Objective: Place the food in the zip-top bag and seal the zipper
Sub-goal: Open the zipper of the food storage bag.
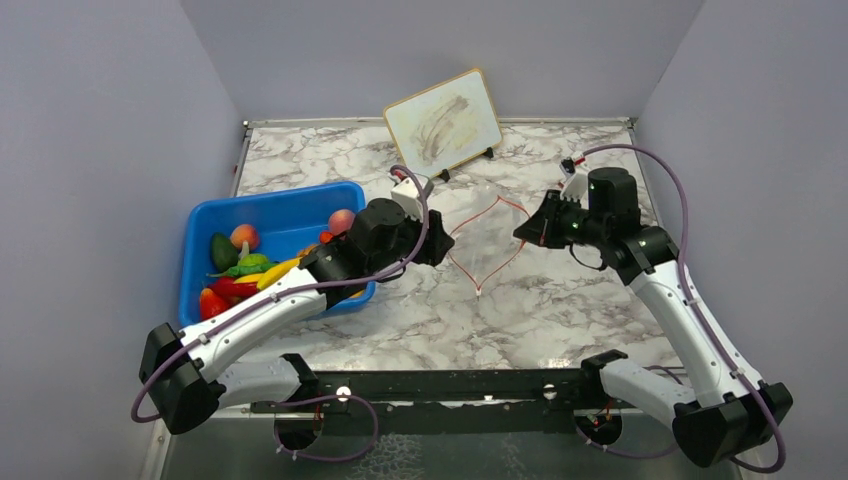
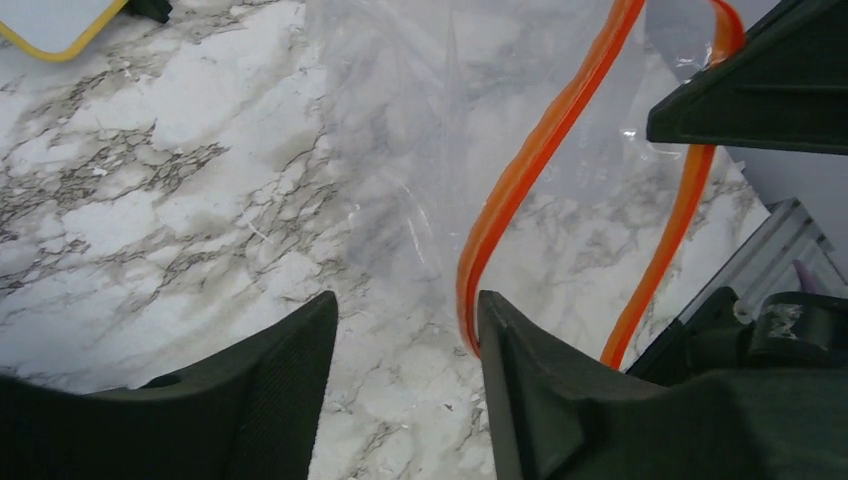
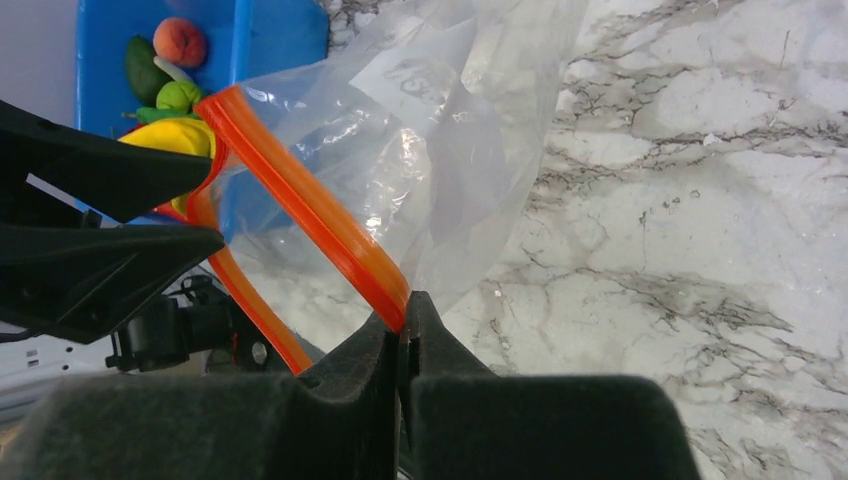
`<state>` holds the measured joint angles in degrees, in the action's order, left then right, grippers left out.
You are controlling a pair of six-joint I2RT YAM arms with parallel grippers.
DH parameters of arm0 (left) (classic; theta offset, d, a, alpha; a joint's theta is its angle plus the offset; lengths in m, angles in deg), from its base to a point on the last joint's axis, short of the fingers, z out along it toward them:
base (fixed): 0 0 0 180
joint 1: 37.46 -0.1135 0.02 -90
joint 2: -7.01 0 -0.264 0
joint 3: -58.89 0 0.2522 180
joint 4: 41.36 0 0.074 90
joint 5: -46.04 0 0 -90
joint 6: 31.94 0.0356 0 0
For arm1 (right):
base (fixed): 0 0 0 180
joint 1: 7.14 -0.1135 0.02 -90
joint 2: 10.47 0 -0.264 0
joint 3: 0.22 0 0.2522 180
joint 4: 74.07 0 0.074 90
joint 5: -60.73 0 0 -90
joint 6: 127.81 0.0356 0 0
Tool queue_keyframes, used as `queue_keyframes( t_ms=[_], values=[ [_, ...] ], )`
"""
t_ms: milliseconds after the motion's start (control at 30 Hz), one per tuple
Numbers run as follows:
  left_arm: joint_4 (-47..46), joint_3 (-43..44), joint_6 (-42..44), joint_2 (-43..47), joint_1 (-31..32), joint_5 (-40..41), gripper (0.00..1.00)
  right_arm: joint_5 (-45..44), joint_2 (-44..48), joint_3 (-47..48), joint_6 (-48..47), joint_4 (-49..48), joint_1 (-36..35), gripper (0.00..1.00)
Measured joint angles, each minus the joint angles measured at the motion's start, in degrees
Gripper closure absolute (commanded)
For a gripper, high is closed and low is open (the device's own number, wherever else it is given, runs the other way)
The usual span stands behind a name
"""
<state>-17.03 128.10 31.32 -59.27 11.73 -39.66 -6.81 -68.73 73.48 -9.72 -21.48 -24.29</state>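
The clear zip-top bag (image 1: 492,235) hangs above mid-table, its mouth held open. Its orange-red zipper (image 1: 503,262) forms a wide loop. My right gripper (image 3: 405,315) is shut on one zipper strip (image 3: 320,225) at the mouth's right side and lifts it. In the top view it (image 1: 522,232) is at the bag's right corner. My left gripper (image 2: 405,305) is open at the mouth's left end (image 1: 445,248). A zipper strip (image 2: 520,170) runs against the inner edge of its right finger (image 2: 540,400). The food (image 1: 240,270) lies in the blue bin; I see no food in the bag.
The blue bin (image 1: 290,205) stands at the left, under my left arm. It holds peach, green, red and yellow pieces (image 3: 178,95). A small whiteboard (image 1: 443,120) leans at the back. Grey walls close in the table on three sides.
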Motion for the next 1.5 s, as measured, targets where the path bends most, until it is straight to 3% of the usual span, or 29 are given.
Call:
queue_keyframes(
  t_ms=[100,167,300,633,933,1000,1067,1133,1200,1300,1433,1500],
  values=[
    [-1.5,-1.0,0.3,0.9,-0.1,-3.1,0.18,0.4,-0.9,0.6,-0.5,1.5,0.0,0.99],
    [-2.8,-1.0,0.7,0.9,-0.1,-5.9,0.14,0.5,-2.1,1.7,-0.9,2.0,-0.2,0.99],
    [-6.1,-1.0,1.7,0.7,-0.1,-10.4,0.13,0.6,-4.6,3.4,-1.2,2.2,-1.5,0.99],
    [-7.6,2.0,3.5,-7.3,-0.2,-13.6,0.07,-0.3,-9.6,6.2,-1.4,2.4,-6.9,0.99],
    [-10.8,2.1,2.6,-8.0,-0.2,-16.8,0.04,-2.1,-11.4,6.8,-0.9,2.3,-9.3,0.99],
    [-11.6,2.2,2.1,-8.0,-0.2,-16.9,0.10,-2.2,-12.0,7.3,-0.8,2.3,-9.6,0.99],
    [-11.6,2.7,1.7,-8.6,-0.2,-16.4,0.22,-2.3,-12.3,7.7,-0.7,2.0,-9.8,0.99],
    [-11.1,3.9,1.7,-10.0,-0.2,-15.0,0.43,-2.3,-12.3,8.2,-0.5,1.9,-9.9,0.99],
    [-9.8,5.5,1.6,-11.8,-0.2,-13.1,0.72,-2.6,-12.3,8.8,-0.6,1.9,-9.9,0.94],
    [-7.7,6.9,0.9,-13.4,-0.2,-10.8,0.97,-3.9,-12.2,9.1,-1.3,1.4,-9.9,0.82],
    [-7.1,6.8,-1.3,-12.8,-0.2,-8.8,1.00,-4.5,-9.0,4.4,-1.1,-3.1,-10.1,0.67],
    [-8.0,6.0,-3.5,-11.6,-0.2,-8.5,1.00,-4.8,-6.9,0.9,-0.5,-5.4,-10.7,0.64]
  ],
)
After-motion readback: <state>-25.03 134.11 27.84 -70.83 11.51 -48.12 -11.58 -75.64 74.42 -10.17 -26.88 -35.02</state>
